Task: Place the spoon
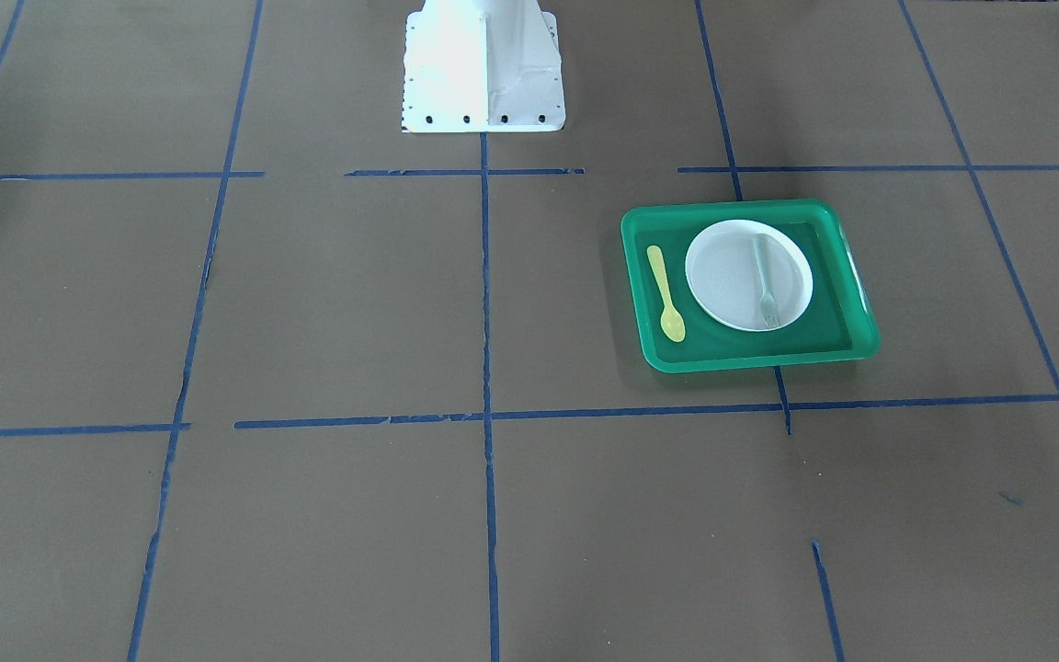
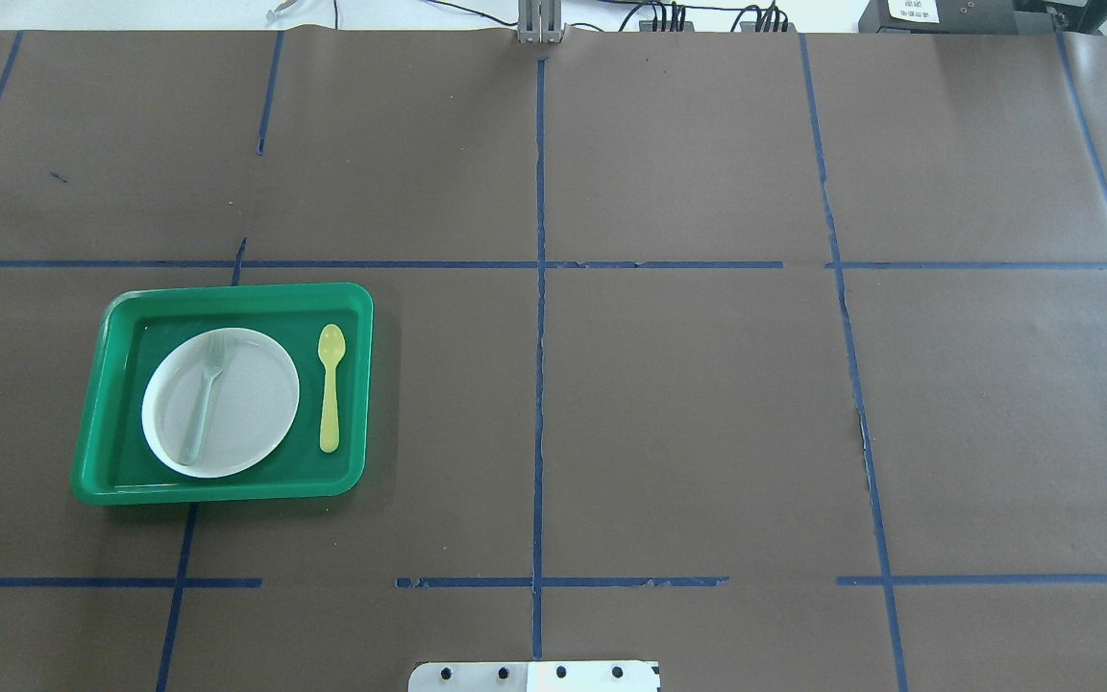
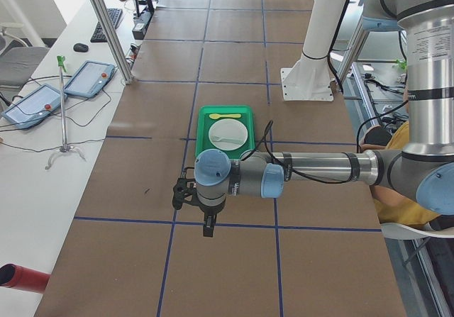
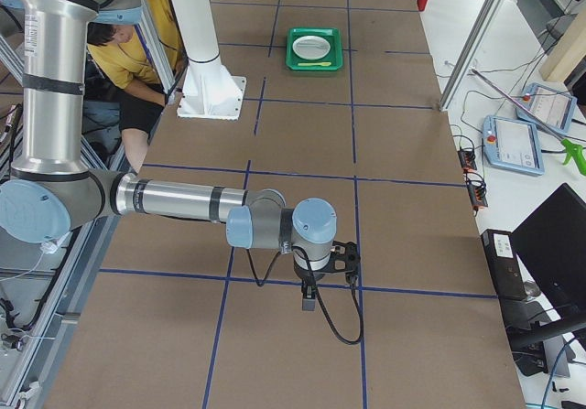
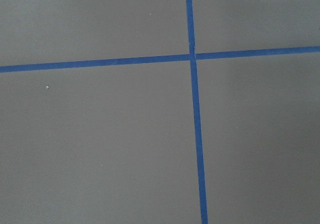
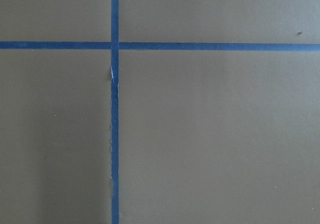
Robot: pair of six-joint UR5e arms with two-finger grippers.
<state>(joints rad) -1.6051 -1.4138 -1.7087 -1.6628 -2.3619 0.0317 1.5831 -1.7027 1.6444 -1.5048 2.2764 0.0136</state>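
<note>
The pale-yellow spoon lies flat on the floor of the green tray, beside the white plate, on the tray's side nearer the table's middle. It also shows in the front view. A grey-green fork lies on the plate. My left gripper hangs above the table well away from the tray, seen only from the side. My right gripper hangs over the right-hand part of the table. I cannot tell whether either is open or shut.
Brown paper with a grid of blue tape lines covers the table. The robot's white base stands at the table's robot-side edge. Both wrist views show only paper and a tape crossing. A person in yellow sits beside the base.
</note>
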